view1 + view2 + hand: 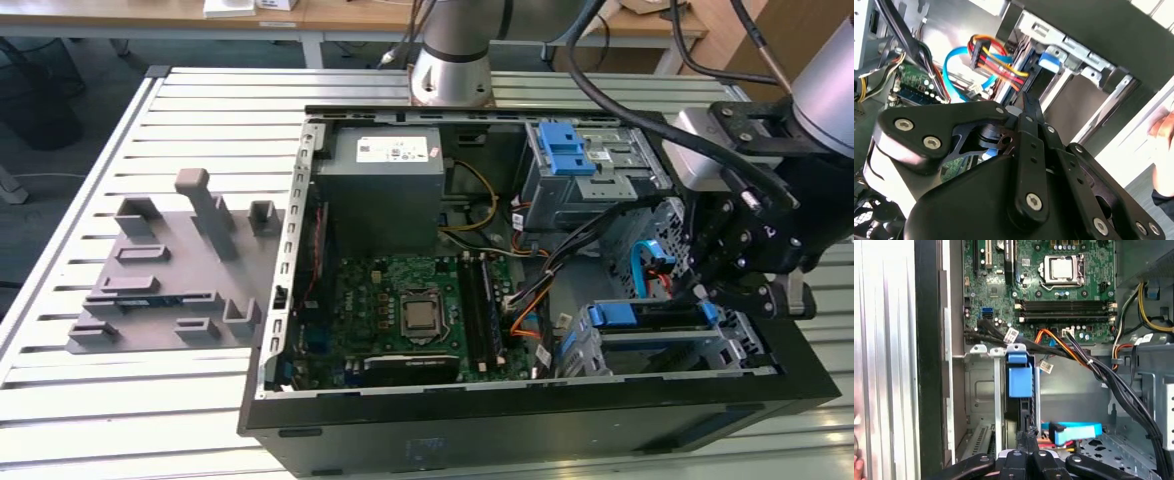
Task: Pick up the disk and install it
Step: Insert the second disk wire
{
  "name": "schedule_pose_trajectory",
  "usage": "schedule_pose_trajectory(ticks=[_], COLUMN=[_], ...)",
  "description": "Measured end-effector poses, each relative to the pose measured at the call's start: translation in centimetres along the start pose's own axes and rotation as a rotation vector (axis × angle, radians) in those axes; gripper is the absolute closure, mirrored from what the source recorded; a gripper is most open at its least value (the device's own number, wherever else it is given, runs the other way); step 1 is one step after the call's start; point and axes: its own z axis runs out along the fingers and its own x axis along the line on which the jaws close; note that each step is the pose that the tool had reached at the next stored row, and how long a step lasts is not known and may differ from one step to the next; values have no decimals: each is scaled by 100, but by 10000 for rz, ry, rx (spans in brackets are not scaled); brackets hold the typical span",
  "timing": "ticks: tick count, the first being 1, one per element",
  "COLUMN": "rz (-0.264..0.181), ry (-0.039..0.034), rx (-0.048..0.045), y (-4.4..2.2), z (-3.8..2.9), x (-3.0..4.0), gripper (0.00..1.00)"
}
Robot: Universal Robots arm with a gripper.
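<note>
On the exterior view's left we saw a grey moulded fixture (180, 270) lying on the slatted bench (94, 400), just beside the open computer case (534, 425). Moving rightward inside the case, the grey power-supply box (387, 190) sat above the green motherboard (400, 310), whose socket (422, 310) in the middle held a silver-topped processor. Further right stood the upper drive cage (587, 175) with its blue latches, and below it the lower bay (654, 335). The disk (650, 322) sat in that lower bay, its blue carrier handle facing up; in the first wrist view the disk (1019, 385) stood on edge between the bay's metal rails, close to the case's side wall. At the exterior view's far right the arm's pincer (727, 290) hung over the bay. In the first wrist view the pincer (1029, 432) had its fingertips pressed together, clenched and holding nothing, right at the disk's rear edge. In the second wrist view the pincer (1026, 100) showed the same closed tips, pointing toward orange and blue cables (994, 65), and a person's hand (1163, 150) appeared beyond the case.
</note>
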Motion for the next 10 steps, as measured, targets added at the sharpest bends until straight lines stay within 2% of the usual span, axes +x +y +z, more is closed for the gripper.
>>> schedule_pose_trajectory(ticks=[5,10], rz=[0,-2], ry=[3,-5], rx=[0,0], y=[61,83], z=[-15,-123], x=[3,1], gripper=[89,89])
